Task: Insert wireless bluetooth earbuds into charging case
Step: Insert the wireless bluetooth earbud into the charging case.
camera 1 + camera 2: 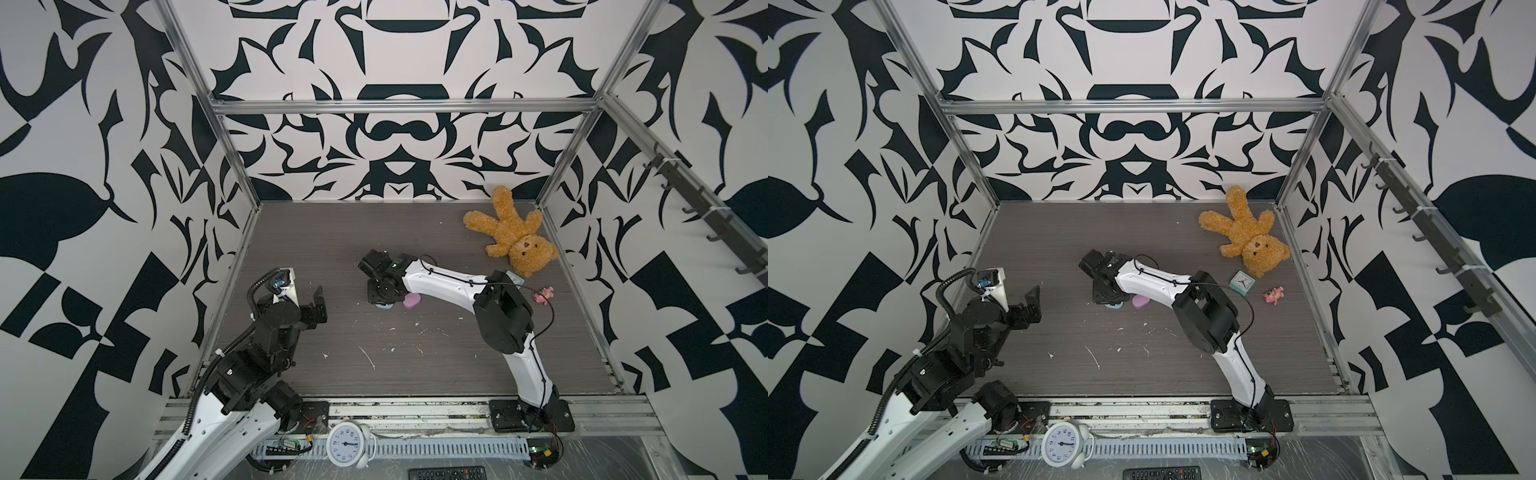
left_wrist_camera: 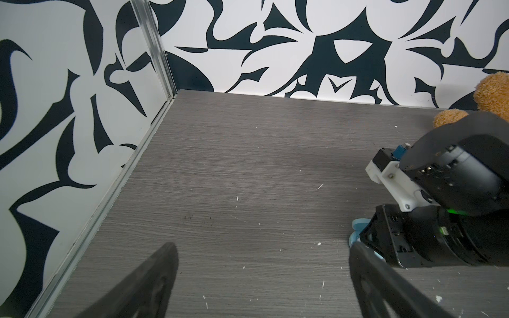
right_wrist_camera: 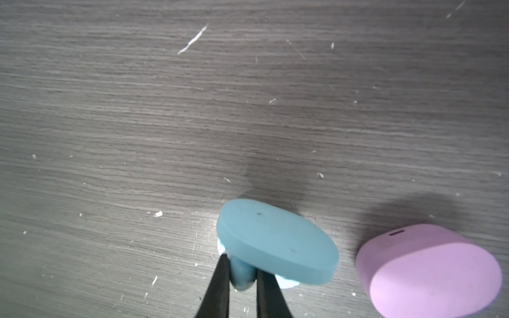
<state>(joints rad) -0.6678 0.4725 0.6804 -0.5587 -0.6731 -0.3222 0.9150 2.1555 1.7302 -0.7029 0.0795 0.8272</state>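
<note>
In the right wrist view my right gripper (image 3: 241, 265) is shut on a pale blue earbud (image 3: 243, 276). It holds the bud at the rim of the blue charging case (image 3: 275, 242), just under the case's raised lid. A closed pink charging case (image 3: 429, 272) lies beside the blue one. In both top views the right wrist covers most of the blue case (image 1: 384, 306) (image 1: 1114, 306), and the pink case (image 1: 412, 301) (image 1: 1140, 302) shows beside it. My left gripper (image 1: 318, 306) (image 2: 263, 247) hangs open and empty near the left wall. No other earbuds show.
A brown teddy bear (image 1: 511, 232) lies at the back right, with a small teal clock (image 1: 1243, 282) and a pink toy (image 1: 543, 294) near it. White scraps (image 1: 368, 357) litter the grey table. A white alarm clock (image 1: 345, 444) stands on the front rail.
</note>
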